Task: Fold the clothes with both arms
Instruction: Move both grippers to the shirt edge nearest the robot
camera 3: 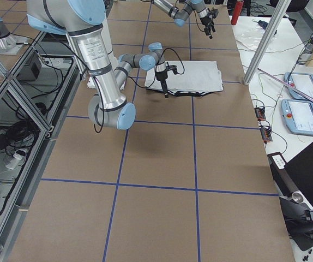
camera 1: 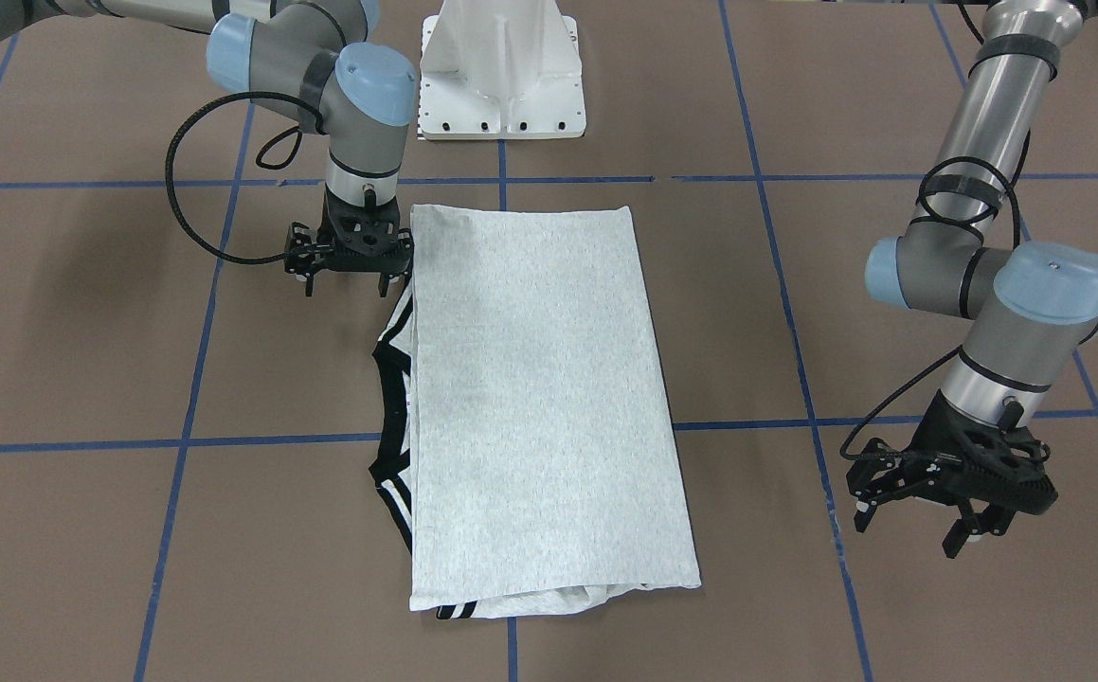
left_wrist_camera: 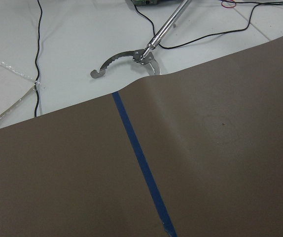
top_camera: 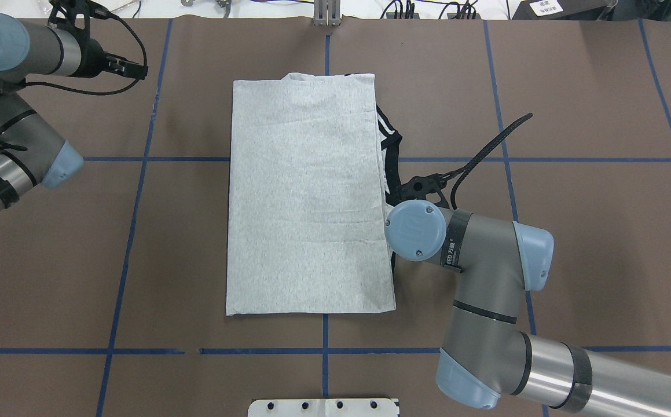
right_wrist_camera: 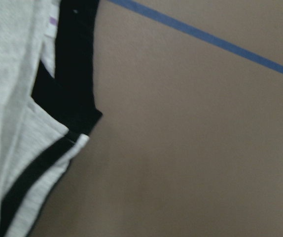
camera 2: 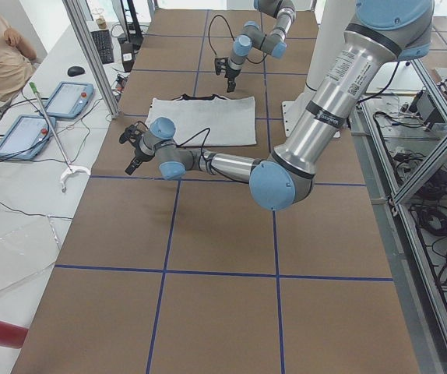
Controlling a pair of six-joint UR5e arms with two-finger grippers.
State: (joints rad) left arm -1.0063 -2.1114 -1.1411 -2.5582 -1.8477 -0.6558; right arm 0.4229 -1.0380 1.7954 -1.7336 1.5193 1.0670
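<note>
**Folded T-shirt lying between two open tools**

The T-shirt (camera 1: 539, 398) lies at the middle of the table (camera 1: 84, 332). It is folded into a long rectangle with its plain heather-grey side up. Along the edge on the robot's right you can see the black collar (camera 1: 387, 407) and the black-striped trim (camera 1: 399, 497) sticking out from under the fold. More stripes show at the far end. The print is hidden.

The right tool (camera 1: 348, 282) points down at a tilt just beside that same edge, near the corner closest to the white pedestal (camera 1: 501, 76). Its fingers are spread wide and nothing is between them. The tips are just clear of the table. Its wrist camera looks down on the collar and one black stripe. There is a small purple mark by the collar, too blurred to read.

The left tool (camera 1: 909, 530) hangs tilted above the table, well apart from the shirt and off its far corner on the robot's left. Its fingers are also spread and it holds nothing.

For legible writing, look at the black band (top_camera: 454, 243) on the right arm (top_camera: 486, 272). It carries white lettering, partly hidden, that reads "EED" followed by Chinese characters. Labels elsewhere on the arms are too small to read.

Blue tape (camera 1: 193, 379) divides the brown table cover into squares.
</note>
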